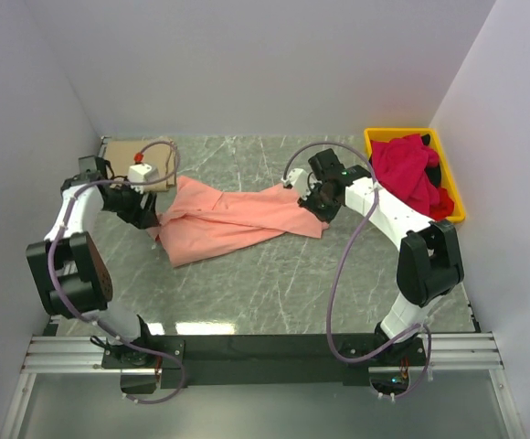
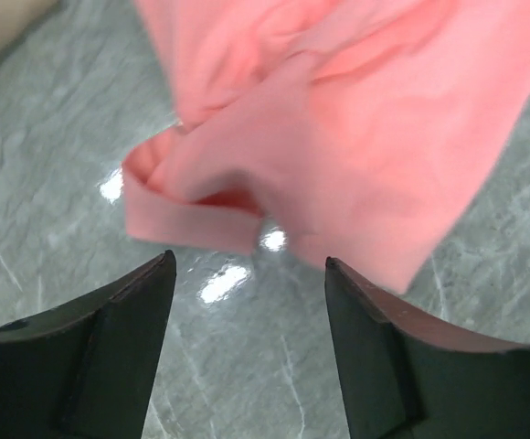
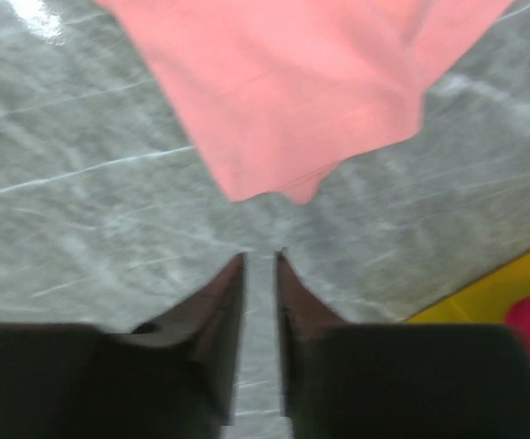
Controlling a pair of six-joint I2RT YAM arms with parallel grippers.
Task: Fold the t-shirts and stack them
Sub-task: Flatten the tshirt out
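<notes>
A salmon-pink t-shirt point(image 1: 233, 224) lies crumpled and stretched slantwise across the middle of the table. My left gripper point(image 1: 146, 215) hovers at its left end, open; in the left wrist view the left gripper point(image 2: 249, 259) has only table between its fingers, with a folded hem of the pink t-shirt point(image 2: 338, 137) just beyond the tips. My right gripper point(image 1: 315, 203) is at the shirt's right end. In the right wrist view the right gripper point(image 3: 260, 254) shows a narrow empty gap, a little short of a corner of the pink t-shirt point(image 3: 292, 91). Crimson-red t-shirts point(image 1: 411, 169) are heaped in the bin.
The yellow bin point(image 1: 375, 135) stands at the back right; its corner point(image 3: 484, 293) shows beside my right fingers. A flat tan-beige t-shirt point(image 1: 123, 151) lies at the back left, behind the left arm. White walls close in the table on three sides.
</notes>
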